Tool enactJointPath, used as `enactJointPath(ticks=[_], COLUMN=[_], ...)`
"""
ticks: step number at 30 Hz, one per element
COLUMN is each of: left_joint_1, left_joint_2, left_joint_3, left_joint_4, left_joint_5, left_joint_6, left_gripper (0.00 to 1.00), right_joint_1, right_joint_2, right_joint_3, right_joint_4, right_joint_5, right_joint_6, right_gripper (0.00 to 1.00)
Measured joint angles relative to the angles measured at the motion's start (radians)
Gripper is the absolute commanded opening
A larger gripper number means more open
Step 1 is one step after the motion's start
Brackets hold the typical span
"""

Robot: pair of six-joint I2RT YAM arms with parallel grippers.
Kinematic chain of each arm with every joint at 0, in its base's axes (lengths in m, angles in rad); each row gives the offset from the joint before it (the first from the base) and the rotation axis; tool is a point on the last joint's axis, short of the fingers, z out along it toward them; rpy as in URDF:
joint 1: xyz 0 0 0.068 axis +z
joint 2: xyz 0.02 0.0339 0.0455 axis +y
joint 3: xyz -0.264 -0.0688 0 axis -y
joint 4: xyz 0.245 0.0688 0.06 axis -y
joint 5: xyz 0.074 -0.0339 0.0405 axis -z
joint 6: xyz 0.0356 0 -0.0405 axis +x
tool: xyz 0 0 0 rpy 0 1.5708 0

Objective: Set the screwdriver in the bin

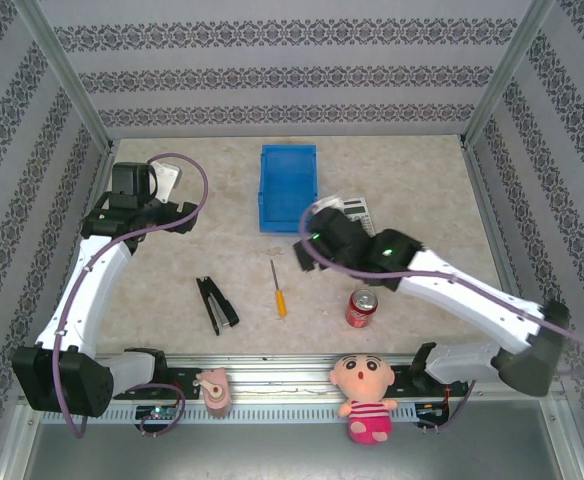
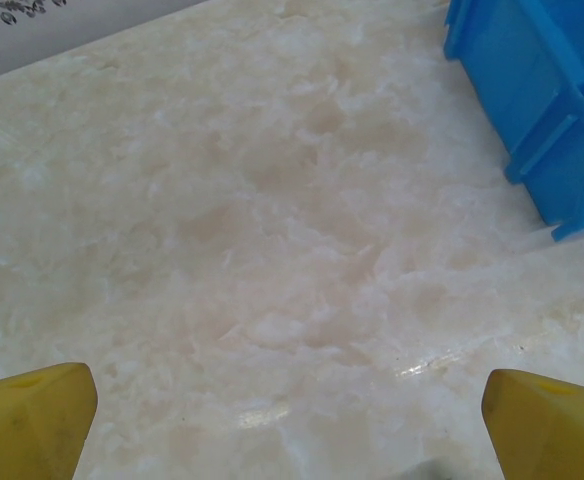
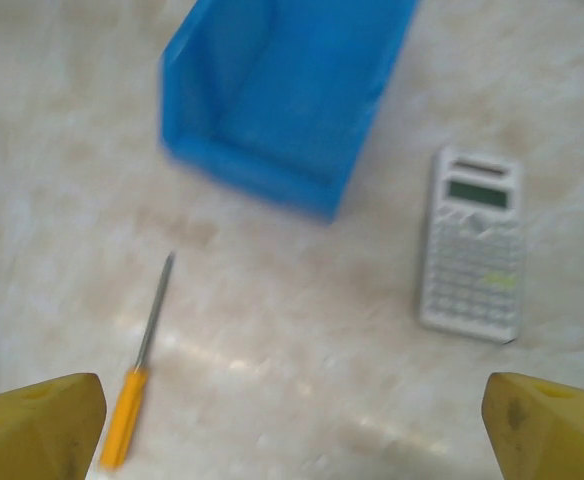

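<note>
Yellow fingertips (image 3: 42, 420) of the right hand (image 3: 292, 430) stood wide apart at the bottom of the right wrist view, gripping nothing. Just ahead of the left one lay the small screwdriver with an orange-yellow handle and thin silver shaft (image 3: 134, 390), flat on the beige marbled worktop (image 3: 302, 330), its shaft pointing away from the hand. Farther ahead sat the bright blue rectangular plastic bin (image 3: 272, 100), open-topped, well apart from the screwdriver. Ahead and to the right of the hand lay a grey pocket calculator (image 3: 472, 245), beside the bin and not touching it.

From above, the right hand (image 1: 314, 238) hung to the right of the bin (image 1: 264, 190) and the screwdriver (image 1: 278, 295). A black stapler (image 1: 217, 305) lay to the left of the screwdriver, a red drinks can (image 1: 362, 308) stood upright to its right, and a plush doll in a pink striped top (image 1: 364, 395) sat at the near rail.

The left hand (image 2: 292, 425) also had its yellow fingers (image 2: 32, 420) spread apart over bare worktop, the bin (image 2: 542, 100) ahead and to its right. Seen from above, this hand (image 1: 162, 182) was off to the left of the bin.
</note>
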Motion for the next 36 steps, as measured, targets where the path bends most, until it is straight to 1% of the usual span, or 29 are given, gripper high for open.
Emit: enactJointPath(ticks=[1, 3, 6, 8, 9, 11, 13, 17, 20, 23, 28, 32, 35, 36], left_joint_1=[-0.002, -0.003, -0.004, -0.004, -0.004, -0.004, -0.004, -0.004, -0.004, -0.004, -0.004, -0.004, -0.004, -0.004], left_joint_2=[-0.001, -0.004, -0.017, -0.031, -0.039, -0.052, -0.064, -0.085, -0.1, -0.108, -0.116, -0.12, -0.122, -0.123], left_joint_3=[0.0, 0.0, 0.0, 0.0, 0.0, 0.0, 0.0, -0.008, -0.021, -0.035, -0.053, -0.063, -0.063, -0.063], left_joint_4=[-0.005, -0.015, -0.026, -0.035, -0.039, -0.044, -0.049, -0.055, -0.055, -0.055, -0.055, -0.056, -0.056, -0.056], left_joint_5=[0.0, 0.002, 0.003, 0.003, 0.003, 0.003, 0.003, 0.003, 0.002, 0.0, 0.001, 0.0, 0.0, 0.0], left_joint_6=[0.0, 0.0, 0.0, -0.001, -0.001, -0.001, -0.002, -0.005, -0.005, -0.005, -0.005, -0.005, -0.004, -0.004], left_gripper=[0.99, 0.99, 0.99, 0.99, 0.99, 0.99, 0.99, 0.99, 0.99, 0.99, 0.99, 0.99, 0.99, 0.99], right_joint_1=[0.031, 0.066, 0.089, 0.093, 0.093, 0.093, 0.093, 0.094, 0.095, 0.095, 0.095, 0.095, 0.095, 0.095], right_joint_2=[0.033, 0.093, 0.173, 0.209, 0.223, 0.248, 0.28, 0.361, 0.42, 0.46, 0.534, 0.573, 0.585, 0.587], right_joint_3=[0.0, 0.003, 0.003, 0.002, 0.001, -0.002, -0.008, -0.014, -0.023, -0.035, -0.034, -0.034, -0.034, -0.034], right_joint_4=[-0.006, -0.013, -0.022, -0.019, -0.016, 0.0, 0.03, 0.08, 0.115, 0.14, 0.159, 0.172, 0.173, 0.173], right_joint_5=[-0.017, -0.049, -0.079, -0.106, -0.121, -0.153, -0.193, -0.249, -0.274, -0.297, -0.315, -0.322, -0.321, -0.321], right_joint_6=[0.014, 0.039, 0.06, 0.072, 0.077, 0.091, 0.101, 0.125, 0.134, 0.147, 0.159, 0.177, 0.186, 0.188], right_gripper=[0.89, 0.89, 0.87, 0.83, 0.8, 0.78, 0.72, 0.7, 0.69, 0.65, 0.61, 0.6, 0.55, 0.55])
